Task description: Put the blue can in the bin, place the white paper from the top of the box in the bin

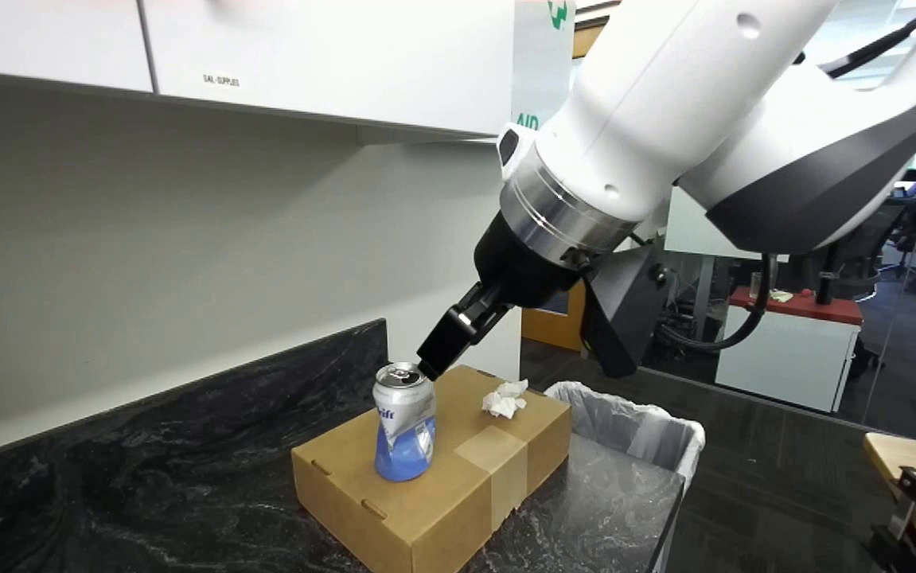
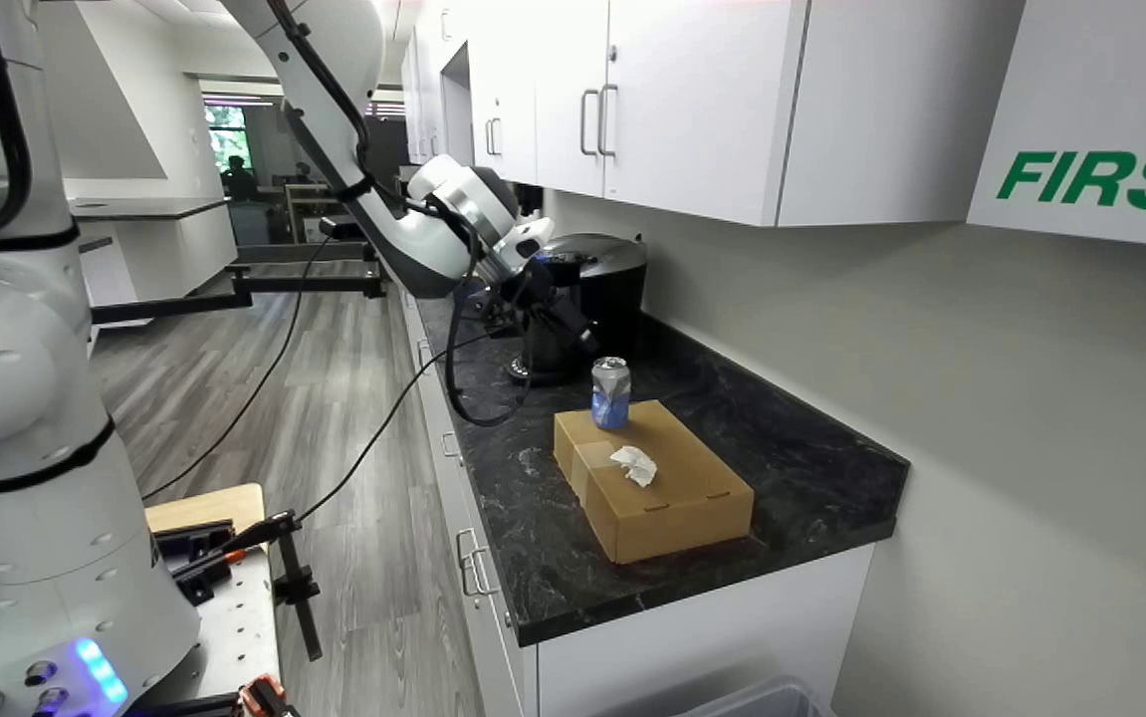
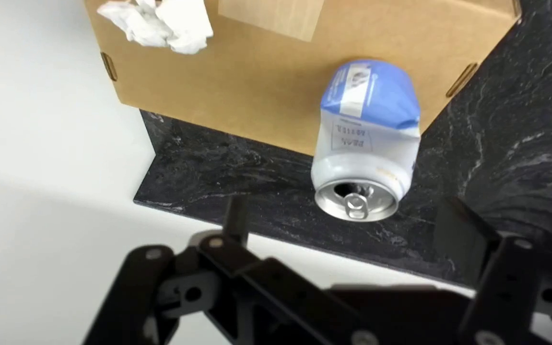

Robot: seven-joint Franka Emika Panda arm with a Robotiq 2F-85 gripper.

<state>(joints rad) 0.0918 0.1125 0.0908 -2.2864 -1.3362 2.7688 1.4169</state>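
Dark-veined desk (image 1: 187,477), bearing one cardboard box (image 1: 442,493). Blue can (image 3: 367,139): upright on the box, long axis vertical, top end nearest the tool (image 3: 350,225). Tool: slanted above the box, jaws parted, unladen; can seemingly in line with the gap.

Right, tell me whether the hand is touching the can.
Apart. In the wrist view the hand is open, and a dark surface shows between the can and the fingers on both sides.

Dark marbled countertop (image 1: 147,485), white cabinets (image 2: 697,110)
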